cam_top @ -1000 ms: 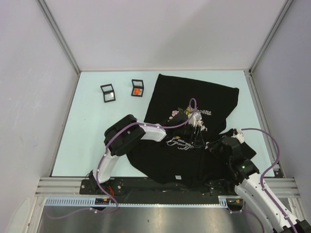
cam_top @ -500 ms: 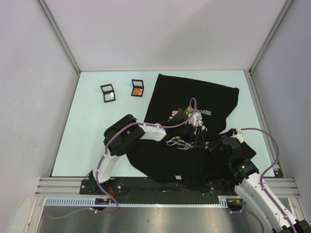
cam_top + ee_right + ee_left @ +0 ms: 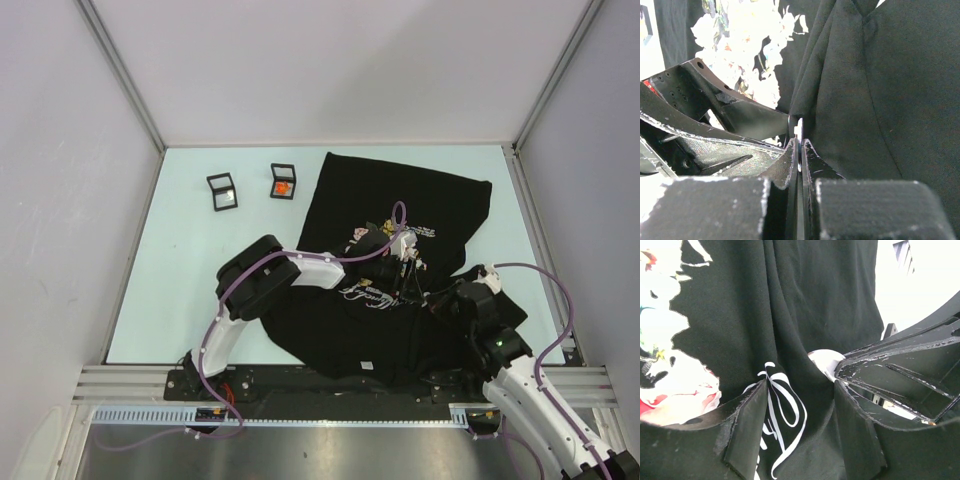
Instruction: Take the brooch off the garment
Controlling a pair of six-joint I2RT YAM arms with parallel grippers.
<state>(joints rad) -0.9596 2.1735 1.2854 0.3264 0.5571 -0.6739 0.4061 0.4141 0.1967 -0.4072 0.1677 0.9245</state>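
The garment (image 3: 400, 200), a black T-shirt with a rose print and white cursive lettering, lies spread on the table. My left gripper (image 3: 405, 262) is over the print. In the left wrist view it (image 3: 800, 390) is part open around a raised fold of the garment (image 3: 805, 315) by the lettering. The brooch (image 3: 824, 360) shows as a small white disc just beyond that fold. My right gripper (image 3: 428, 300) reaches in from the right. In the right wrist view it (image 3: 799, 142) is shut on the brooch (image 3: 799, 128), seen edge-on against the black cloth (image 3: 880, 90).
Two small black open boxes stand on the pale table at the back left, one empty (image 3: 222, 191) and one holding something orange (image 3: 283, 181). Grey walls close in the table on three sides. The left arm (image 3: 300, 270) lies across the shirt's left part.
Neither gripper has moved. Both look the same.
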